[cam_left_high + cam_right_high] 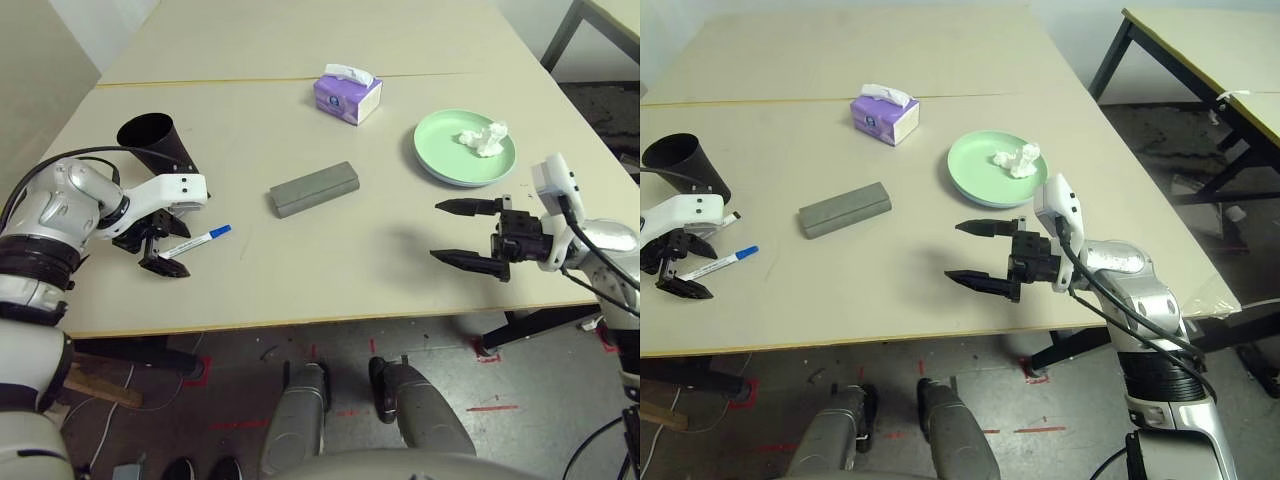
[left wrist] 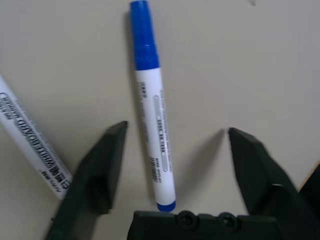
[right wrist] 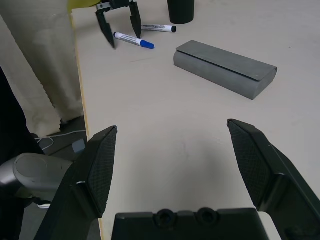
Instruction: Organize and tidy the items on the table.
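A white marker with a blue cap (image 2: pixel 152 120) lies flat on the table (image 1: pixel 300 270) near the front left edge. My left gripper (image 2: pixel 177 131) is open and straddles its rear end, both fingers clear of it. A second white marker, with a black cap (image 3: pixel 159 28), lies just beside it, in front of the black cup (image 1: pixel 155 140). The grey glasses case (image 1: pixel 314 188) rests mid-table. A crumpled tissue (image 1: pixel 485 137) sits on the green plate (image 1: pixel 440 150) at the right. My right gripper (image 1: pixel 450 232) hovers open and empty in front of that plate.
A purple tissue box (image 1: pixel 347 93) stands behind the case, near the yellowish seam (image 1: pixel 220 80). A light-blue rim (image 1: pixel 455 182) shows under the green plate. The table's front edge (image 1: pixel 300 322) runs close to both grippers. Another table (image 1: pixel 1200 40) stands at the far right.
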You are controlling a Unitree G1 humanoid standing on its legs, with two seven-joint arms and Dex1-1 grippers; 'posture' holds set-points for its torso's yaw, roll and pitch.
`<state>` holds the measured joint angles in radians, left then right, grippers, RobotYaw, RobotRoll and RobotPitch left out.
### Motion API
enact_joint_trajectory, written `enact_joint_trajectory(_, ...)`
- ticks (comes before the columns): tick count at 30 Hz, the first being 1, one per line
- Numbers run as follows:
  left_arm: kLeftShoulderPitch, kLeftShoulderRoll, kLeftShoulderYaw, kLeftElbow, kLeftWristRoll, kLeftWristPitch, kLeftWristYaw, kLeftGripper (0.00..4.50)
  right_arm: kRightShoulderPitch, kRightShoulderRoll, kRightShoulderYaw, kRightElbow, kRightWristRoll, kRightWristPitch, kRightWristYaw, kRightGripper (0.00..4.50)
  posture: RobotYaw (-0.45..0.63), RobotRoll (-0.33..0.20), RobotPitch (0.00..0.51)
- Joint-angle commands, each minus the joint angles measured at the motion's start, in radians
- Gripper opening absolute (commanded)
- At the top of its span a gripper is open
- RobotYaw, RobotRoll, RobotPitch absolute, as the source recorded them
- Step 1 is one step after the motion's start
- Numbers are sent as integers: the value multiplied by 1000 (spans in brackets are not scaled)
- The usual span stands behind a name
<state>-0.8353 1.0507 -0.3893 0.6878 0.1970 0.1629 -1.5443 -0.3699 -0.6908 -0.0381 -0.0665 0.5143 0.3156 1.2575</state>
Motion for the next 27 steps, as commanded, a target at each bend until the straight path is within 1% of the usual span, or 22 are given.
enact_joint_trajectory(1,3,-10,11,14,12,7,-15,2533,9,-6,6,-16,1,7,-3,4500,-102,0,187)
enact_joint_trajectory(4,7,-13,20,9,11,13,-19,1574,8,-8,6,-18,1,9,-3,4500,-101,0,185)
enact_joint_trajectory(7,10,-15,27,2,10,20,-23,524,2,-10,5,-17,0,10,-4,4500,-101,0,182)
enact_joint_trajectory(8,12,-16,29,0,9,23,-24,268,0,-10,4,-16,1,11,-4,4500,-100,0,181)
enact_joint_trajectory(14,14,-18,36,-5,6,41,-30,249,-11,-12,5,-5,-5,7,-3,4500,-94,0,181)
enact_joint_trajectory(17,24,-9,46,-40,-20,82,-62,249,-10,-14,9,-1,-10,5,1,4500,-89,0,183)
enact_joint_trajectory(21,-6,33,38,-122,-168,228,-70,249,-18,-9,17,6,-14,5,0,4500,-83,0,188)
enact_joint_trajectory(22,-25,36,51,-130,-197,264,-70,249,-19,-7,17,7,-13,5,-1,4500,-81,0,189)
enact_joint_trajectory(24,-97,24,115,-104,-239,343,-70,249,-19,-1,14,8,-7,10,-7,4500,-75,0,190)
enact_joint_trajectory(27,-219,-5,248,-20,-312,454,1,249,-19,6,7,14,3,16,-15,4500,-66,0,190)
